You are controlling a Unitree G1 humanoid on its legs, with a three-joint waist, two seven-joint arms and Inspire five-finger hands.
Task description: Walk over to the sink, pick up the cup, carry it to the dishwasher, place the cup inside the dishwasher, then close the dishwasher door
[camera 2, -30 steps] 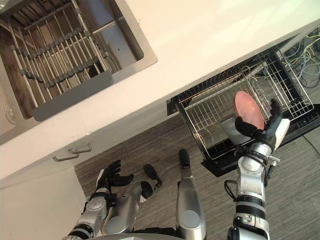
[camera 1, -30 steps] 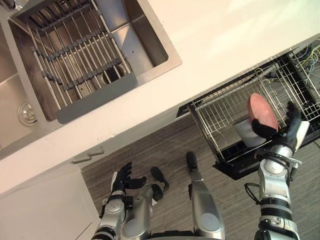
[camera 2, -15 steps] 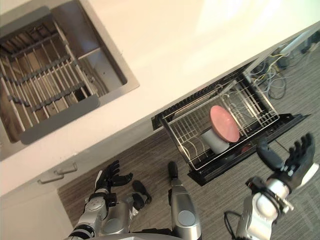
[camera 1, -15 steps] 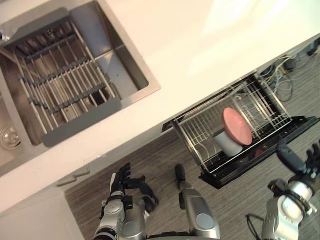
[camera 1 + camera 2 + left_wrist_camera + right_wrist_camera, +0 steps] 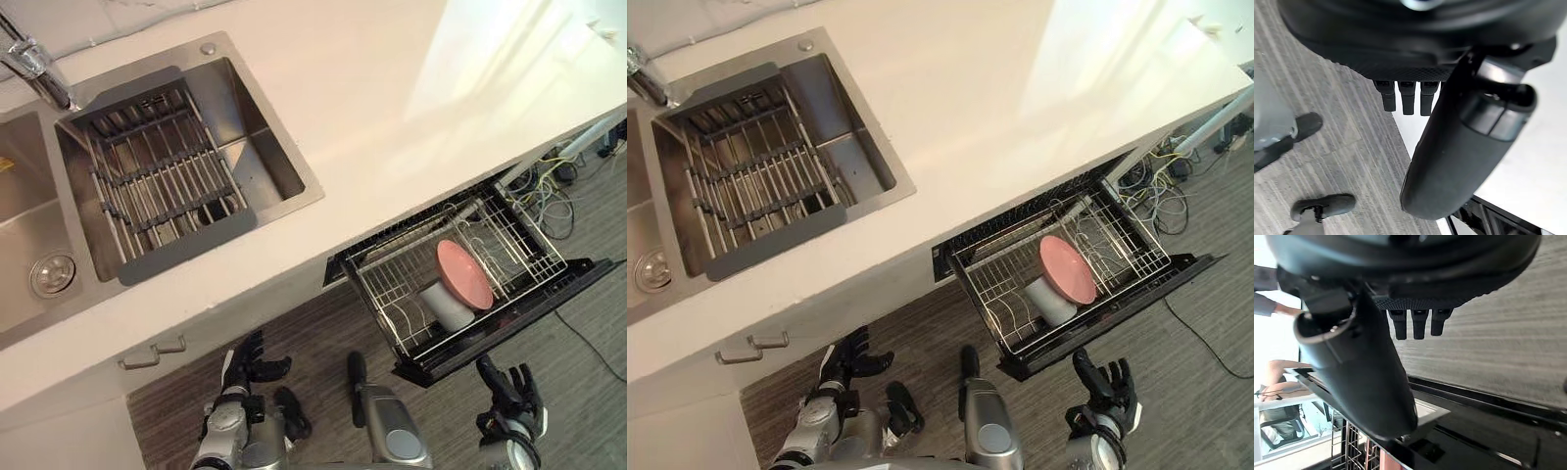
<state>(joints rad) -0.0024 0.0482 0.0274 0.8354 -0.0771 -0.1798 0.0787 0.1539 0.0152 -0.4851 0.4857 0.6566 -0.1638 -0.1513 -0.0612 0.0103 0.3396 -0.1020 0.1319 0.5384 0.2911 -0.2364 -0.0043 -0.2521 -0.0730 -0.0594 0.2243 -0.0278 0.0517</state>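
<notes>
The open dishwasher door (image 5: 519, 323) sticks out past the tabletop, so a hand going up could bump its edge. The wire rack (image 5: 392, 284) is out over the door. Shutting the door now would slide the rack in and could tip the cup (image 5: 446, 304) inside it. The right hand (image 5: 509, 397), loose and empty, is at 5 o'clock from the cup, with bare floor (image 5: 588, 392) around. The left hand (image 5: 245, 364) hangs loose too.

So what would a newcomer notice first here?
Probably the cup and the pink plate, resting in the wire rack of the open dishwasher under the counter. Next, the steel sink at the left with a grey grid over it, and the right hand, open and empty, near the dishwasher.
</notes>
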